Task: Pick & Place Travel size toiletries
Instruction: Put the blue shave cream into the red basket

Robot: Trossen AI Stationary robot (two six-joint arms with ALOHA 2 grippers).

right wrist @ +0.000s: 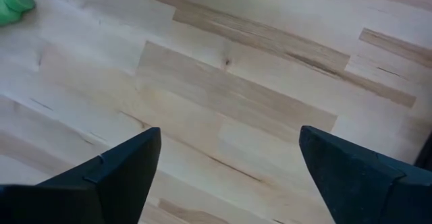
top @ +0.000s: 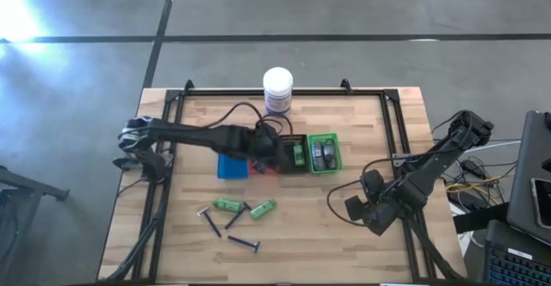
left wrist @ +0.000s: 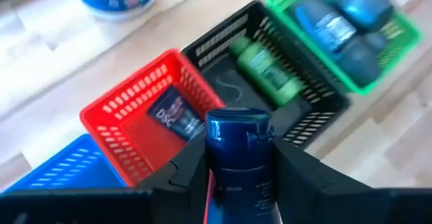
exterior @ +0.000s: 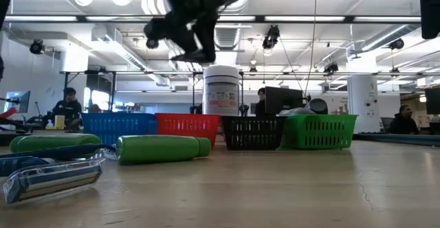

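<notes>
- The left end effector [left wrist: 239, 177] pinched a small dark blue tube [left wrist: 237, 153] between its fingers, cap outward, above the red tray [left wrist: 145, 126].
- In that red tray lay another dark tube [left wrist: 174, 113]; its white lettering read "DSC".
- A green tube [left wrist: 266, 69] lay in the black tray [left wrist: 297, 116], and grey mini bottles [left wrist: 337, 25] in the green tray [left wrist: 398, 38]; the blue tray [top: 232, 166] stood beside the red one.
- The right end effector [right wrist: 229, 163] hovered with fingers spread wide over bare wooden surface [top: 344, 243], holding nothing.
- Two green tubes [top: 228, 205] and razors [top: 244, 243] lay on the surface near its front edge, well apart from both end effectors.
- A white jar [top: 278, 90] with a blue label stood behind the trays; its print was unreadable.
</notes>
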